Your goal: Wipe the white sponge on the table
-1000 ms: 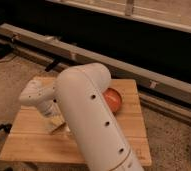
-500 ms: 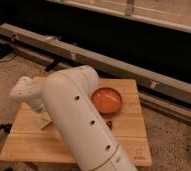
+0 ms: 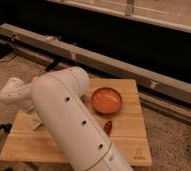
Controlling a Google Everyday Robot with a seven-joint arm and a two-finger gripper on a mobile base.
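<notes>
The table (image 3: 131, 132) is light-brown wood, laid in planks with visible seams, its finish matt and smooth. The robot arm (image 3: 74, 125) crossing it looks like smooth white plastic with a soft sheen and a row of small dark holes. The gripper (image 3: 35, 120), down at the table's left edge, is shut on a pale soft-looking piece, likely the white sponge (image 3: 37, 123). Near the far edge, the orange bowl (image 3: 106, 100) looks smooth and slightly glossy. The floor (image 3: 169, 145) around looks rough and speckled.
</notes>
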